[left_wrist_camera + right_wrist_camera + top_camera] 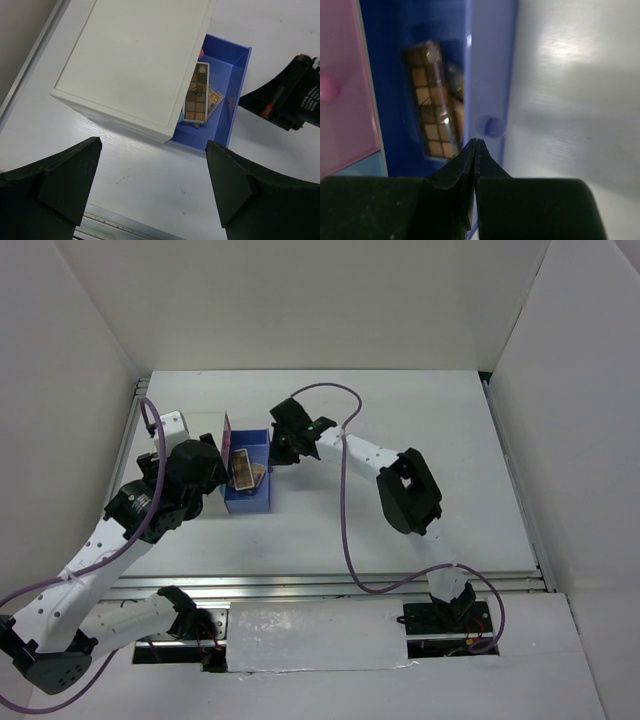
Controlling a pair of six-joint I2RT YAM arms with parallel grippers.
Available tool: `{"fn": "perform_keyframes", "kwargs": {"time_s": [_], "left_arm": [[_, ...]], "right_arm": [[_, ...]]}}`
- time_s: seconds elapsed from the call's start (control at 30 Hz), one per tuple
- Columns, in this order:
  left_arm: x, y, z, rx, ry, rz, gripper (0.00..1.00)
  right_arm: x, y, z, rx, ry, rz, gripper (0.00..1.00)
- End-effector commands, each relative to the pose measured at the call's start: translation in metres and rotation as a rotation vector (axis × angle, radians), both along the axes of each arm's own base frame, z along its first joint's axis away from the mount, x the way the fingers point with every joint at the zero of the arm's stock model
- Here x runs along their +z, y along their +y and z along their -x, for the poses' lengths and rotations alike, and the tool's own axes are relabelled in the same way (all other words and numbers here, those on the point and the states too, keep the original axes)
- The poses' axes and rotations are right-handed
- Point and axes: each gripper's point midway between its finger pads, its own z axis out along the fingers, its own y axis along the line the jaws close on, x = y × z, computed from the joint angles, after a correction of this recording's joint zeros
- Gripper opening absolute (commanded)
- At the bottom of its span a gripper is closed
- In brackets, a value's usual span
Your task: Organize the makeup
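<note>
Inside blue drawer (238, 97): brown palette (196, 95); R pincer (476, 145) closed near knob (492, 126).

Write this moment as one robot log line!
drawer: blue plastic drawer open from white box | inside: brown eyeshadow palette | left jaws: open | right jaws: shut at drawer front

White arms (368, 452), blk joints (408, 492), purple cables (347, 530).

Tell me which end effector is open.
The left end effector: its jaws stand wide apart, while the right end effector has its jaws pressed together.
</note>
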Motion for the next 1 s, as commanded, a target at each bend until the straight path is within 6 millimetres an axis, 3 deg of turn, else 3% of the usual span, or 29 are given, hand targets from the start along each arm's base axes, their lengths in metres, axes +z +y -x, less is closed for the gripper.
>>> {"fn": "perform_keyframes", "kwargs": {"time_s": [0.0,0.3,0.63,0.97], "left_arm": [[0.013,0.001,-0.003,0.011,-0.052,0.029,0.99],[0.013,-0.003,-0.004,-0.019,-0.053,0.028,0.99],[0.017,-0.004,-0.002,-0.043,-0.075,0.039,0.99],[0.018,-0.006,-0.001,-0.064,-0.077,0.049,0.99]], "right_arm": [[0.0,0.038,0.017,0.111,0.015,-0.118,0.04],[0.006,0.068,0.028,0.177,0.04,-0.291,0.06],[-0.012,0.104,0.026,0.226,0.098,-0.426,0.08],[0.007,0.135,0.034,0.309,0.07,-0.6,0.09]]}}
